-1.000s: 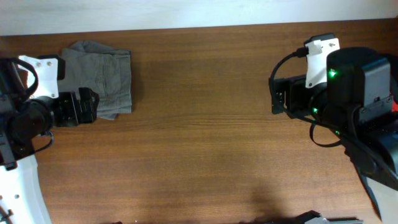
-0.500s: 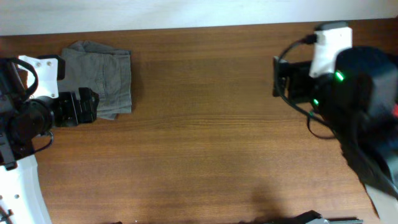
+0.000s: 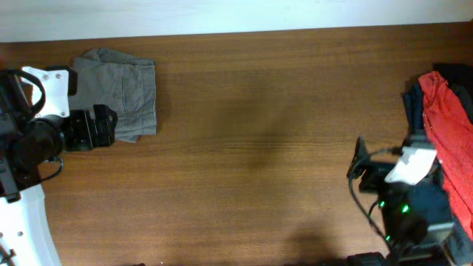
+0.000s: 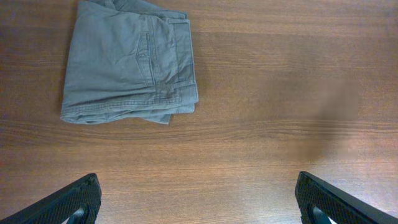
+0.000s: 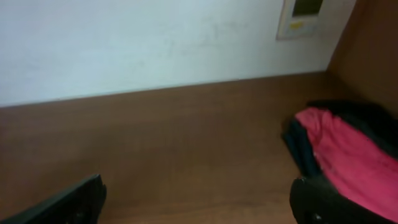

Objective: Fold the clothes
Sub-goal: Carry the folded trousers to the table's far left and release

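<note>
The grey-khaki shorts lie folded flat at the table's back left, and they also show in the left wrist view. My left gripper is open and empty at the shorts' near left edge; its fingers frame bare wood. A red garment lies crumpled over a dark navy one at the right edge. In the right wrist view the red garment and the navy one lie to the right. My right gripper is open and empty, just left of that pile.
The brown wooden table spreads between the arms. A white wall runs behind its far edge, with a small wall panel on it.
My right arm has swung from the back right down to the front right, uncovering the red and navy garments. The left arm and the shorts have not moved.
</note>
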`<state>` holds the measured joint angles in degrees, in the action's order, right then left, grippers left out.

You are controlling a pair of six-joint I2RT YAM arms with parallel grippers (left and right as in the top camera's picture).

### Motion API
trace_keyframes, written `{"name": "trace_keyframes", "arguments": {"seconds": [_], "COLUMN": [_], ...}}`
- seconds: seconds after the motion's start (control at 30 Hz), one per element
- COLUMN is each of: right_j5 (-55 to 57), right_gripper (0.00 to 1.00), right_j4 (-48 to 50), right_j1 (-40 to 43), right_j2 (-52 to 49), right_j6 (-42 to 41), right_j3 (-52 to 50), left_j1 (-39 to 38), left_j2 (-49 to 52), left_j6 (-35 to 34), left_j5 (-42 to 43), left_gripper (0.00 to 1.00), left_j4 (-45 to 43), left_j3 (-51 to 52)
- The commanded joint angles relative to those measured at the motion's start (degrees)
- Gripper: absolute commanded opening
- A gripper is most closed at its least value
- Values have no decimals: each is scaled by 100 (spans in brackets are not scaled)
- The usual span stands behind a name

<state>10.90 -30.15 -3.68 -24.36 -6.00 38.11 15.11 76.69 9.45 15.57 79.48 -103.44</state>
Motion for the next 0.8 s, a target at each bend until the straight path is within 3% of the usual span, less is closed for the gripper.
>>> {"name": "trace_keyframes", "arguments": {"seconds": [0.0, 0.2, 0.37, 0.53, 0.77], "right_j5": [-306, -651, -1088, -1193, -1196], "right_gripper": [99, 99, 99, 99, 99], "right_j4": [474, 1165, 1829, 2581, 2583], "right_j1": [107, 109, 109, 109, 109], "right_j2": [1043, 2304, 2417, 2415, 2404], "right_j6": [-50, -52, -52, -48, -48], "right_j3": [-1084, -2498, -3390, -3779, -3779], "left_j1": [-11, -11, -11, -11, -11], "left_j2": [-74, -74, -74, -74, -74], "left_j6": [94, 94, 94, 94, 94], "left_j5": [-20, -20, -20, -20, -20], "left_gripper": [99, 99, 99, 99, 99], "left_j4": [-4, -2, -2, -2, -4], "left_j3": [24, 24, 24, 24, 24]}}
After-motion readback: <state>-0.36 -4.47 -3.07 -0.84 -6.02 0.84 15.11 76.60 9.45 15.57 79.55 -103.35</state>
